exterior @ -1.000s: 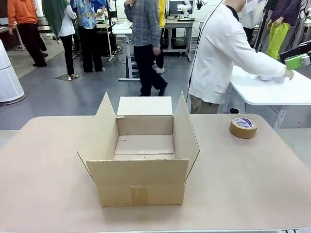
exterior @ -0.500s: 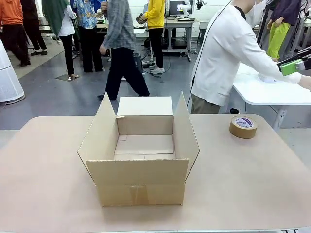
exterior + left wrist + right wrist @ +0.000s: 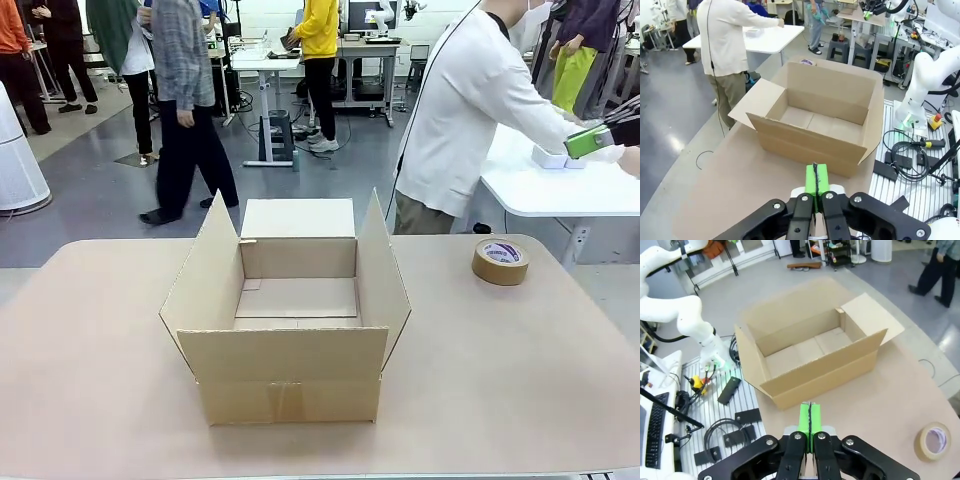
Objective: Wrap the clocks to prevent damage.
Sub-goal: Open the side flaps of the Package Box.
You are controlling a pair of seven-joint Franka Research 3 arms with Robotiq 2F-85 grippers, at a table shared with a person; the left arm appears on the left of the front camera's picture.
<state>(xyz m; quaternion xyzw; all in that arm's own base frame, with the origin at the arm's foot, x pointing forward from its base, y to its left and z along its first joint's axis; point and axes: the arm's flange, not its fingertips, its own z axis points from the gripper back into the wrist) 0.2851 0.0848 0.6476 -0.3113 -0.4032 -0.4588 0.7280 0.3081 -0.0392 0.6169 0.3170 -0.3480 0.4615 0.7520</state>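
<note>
My left hand (image 3: 814,183) and right hand (image 3: 810,421) are each closed, empty, over the tabletop (image 3: 520,380); the cardboard box (image 3: 290,372) stands open; where the clocks lie I cannot tell; likely fragile, so I'd grip cases, never glass.

The left gripper (image 3: 816,179) hangs high above the left end of the table (image 3: 740,185), angled down, its green pads (image 3: 811,181) pressed flat together with nothing between them. The right gripper (image 3: 810,419) is likewise closed and empty (its pads meet along one thin seam), held high over the table's right end.
</note>
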